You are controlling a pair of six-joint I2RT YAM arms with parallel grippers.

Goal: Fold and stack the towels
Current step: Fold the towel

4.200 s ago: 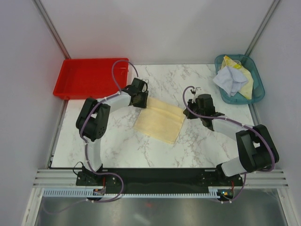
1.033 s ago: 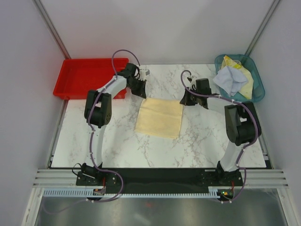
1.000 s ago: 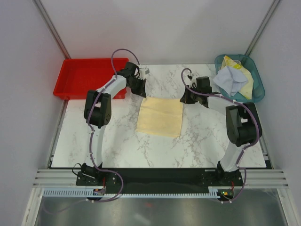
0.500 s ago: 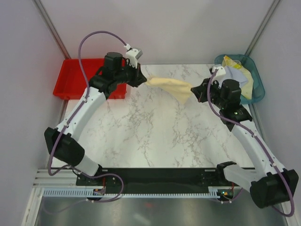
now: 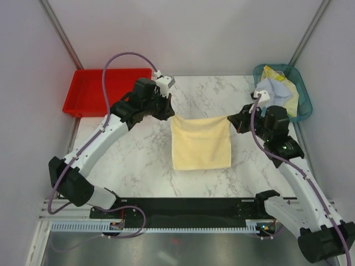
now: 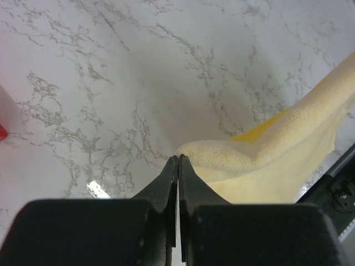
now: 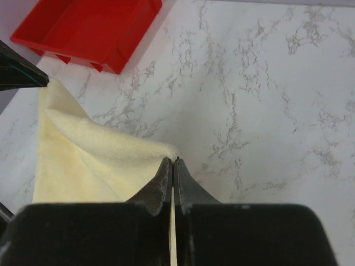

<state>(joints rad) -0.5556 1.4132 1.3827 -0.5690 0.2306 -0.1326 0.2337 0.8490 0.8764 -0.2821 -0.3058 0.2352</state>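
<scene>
Cream-yellow towel (image 5: 201, 143) hung spread out between two grippers, over marble table (image 5: 141, 166). Left gripper (image 6: 177, 159) fingers pressed together, pinching top left corner. Right gripper (image 7: 171, 161) fingers pressed together, pinching top right corner. Other towels (image 5: 273, 91) lay bunched in teal basket (image 5: 304, 108), far right. Red tray (image 5: 94, 94) sat far left.
</scene>
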